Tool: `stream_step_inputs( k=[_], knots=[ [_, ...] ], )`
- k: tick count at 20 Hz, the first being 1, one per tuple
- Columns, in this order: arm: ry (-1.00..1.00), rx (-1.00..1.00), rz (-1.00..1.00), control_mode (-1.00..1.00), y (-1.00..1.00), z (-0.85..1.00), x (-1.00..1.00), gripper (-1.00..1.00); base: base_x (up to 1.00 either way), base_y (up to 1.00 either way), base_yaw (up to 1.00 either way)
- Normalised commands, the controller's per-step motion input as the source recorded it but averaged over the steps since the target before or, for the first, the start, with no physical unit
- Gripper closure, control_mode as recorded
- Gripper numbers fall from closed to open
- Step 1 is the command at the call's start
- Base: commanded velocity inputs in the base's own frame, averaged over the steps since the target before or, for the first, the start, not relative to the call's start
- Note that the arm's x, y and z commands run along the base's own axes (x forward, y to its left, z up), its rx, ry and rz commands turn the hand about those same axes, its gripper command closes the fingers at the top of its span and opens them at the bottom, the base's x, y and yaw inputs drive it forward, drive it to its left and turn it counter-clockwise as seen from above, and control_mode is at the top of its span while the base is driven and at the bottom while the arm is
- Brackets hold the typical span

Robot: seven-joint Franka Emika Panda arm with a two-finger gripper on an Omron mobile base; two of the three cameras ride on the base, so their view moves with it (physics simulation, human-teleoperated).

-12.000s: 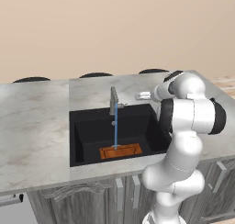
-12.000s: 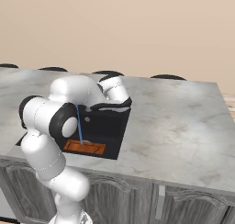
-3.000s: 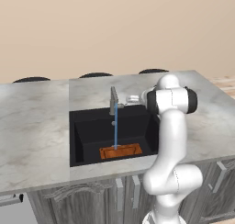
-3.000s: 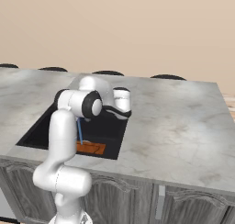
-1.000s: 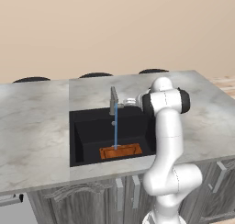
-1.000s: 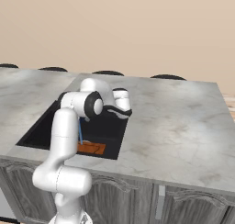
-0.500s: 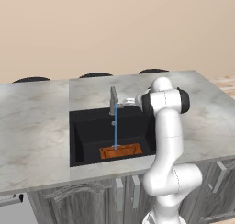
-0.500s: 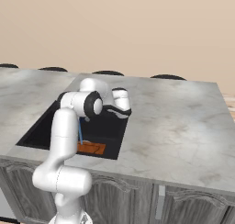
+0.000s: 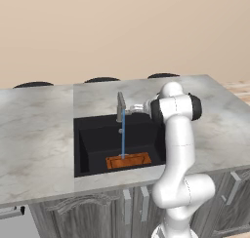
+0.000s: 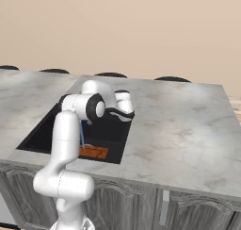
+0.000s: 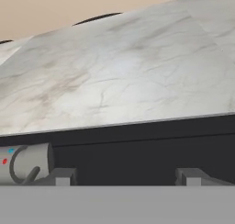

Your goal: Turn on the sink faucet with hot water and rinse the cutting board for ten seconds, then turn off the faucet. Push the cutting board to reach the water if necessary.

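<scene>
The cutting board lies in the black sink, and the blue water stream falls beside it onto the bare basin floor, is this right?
Not quite. The cutting board does lie in the black sink, but the water falls onto the board itself, not beside it. The left base view shows the stream ending on the board.

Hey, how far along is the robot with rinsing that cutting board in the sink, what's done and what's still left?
Done: the faucet is on, and the water falls straight onto the cutting board lying in the sink, so no push looks needed. In hand: the rinse itself, with the gripper beside the faucet's lever side. Left: turning the faucet off.
</scene>
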Motion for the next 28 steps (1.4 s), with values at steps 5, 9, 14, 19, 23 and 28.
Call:
stream_step_inputs(
  k=[5, 9, 14, 19, 23, 28],
  knots=[
    [0.01, 0.0, 0.0, -1.0, 0.33, 0.0, 0.03, -1.0, 0.0, 0.0, 0.0],
    [0.02, 0.0, 0.0, -1.0, 0.37, 0.0, 0.06, -1.0, 0.0, 0.0, 0.0],
    [0.02, 0.0, 0.0, -1.0, 0.38, -0.01, 0.06, -1.0, 0.0, 0.0, 0.0],
    [0.02, 0.0, 0.0, -1.0, 0.39, -0.03, 0.03, -1.0, 0.0, 0.0, 0.0],
    [0.02, 0.0, 0.0, -1.0, 0.4, -0.04, 0.03, -1.0, 0.0, 0.0, 0.0],
    [0.0, -0.01, 0.0, -1.0, 0.44, -0.01, 0.04, -1.0, 0.0, 0.0, 0.0]
  ],
)
